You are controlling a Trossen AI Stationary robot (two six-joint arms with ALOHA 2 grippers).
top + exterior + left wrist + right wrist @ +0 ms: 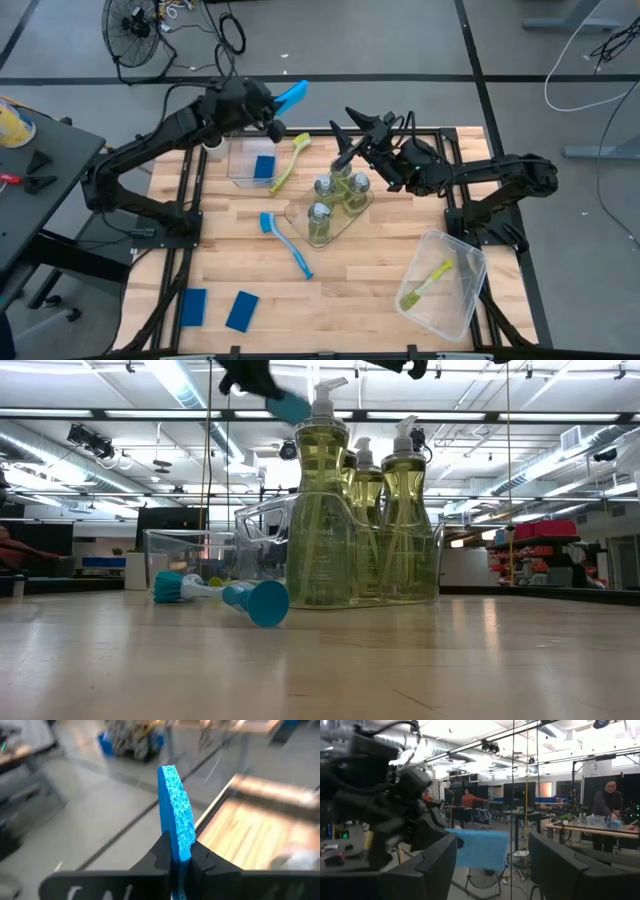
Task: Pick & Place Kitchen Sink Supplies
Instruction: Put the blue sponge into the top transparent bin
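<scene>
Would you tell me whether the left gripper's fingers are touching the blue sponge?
Touching. The left wrist view shows the left gripper with both fingers pressed against the faces of the upright blue sponge.

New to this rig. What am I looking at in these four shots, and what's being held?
Two dark robot arms work at a wooden table. One camera looks straight down, one sits at table height, and one rides on each wrist. The left gripper, raised over the table's far edge, pinches a blue sponge upright. The right gripper is open and empty beside it, above the soap bottles on their clear tray. Also on the table: a blue brush, a yellow-green brush, two loose sponges, and clear bins, one holding a sponge and one a brush.
</scene>
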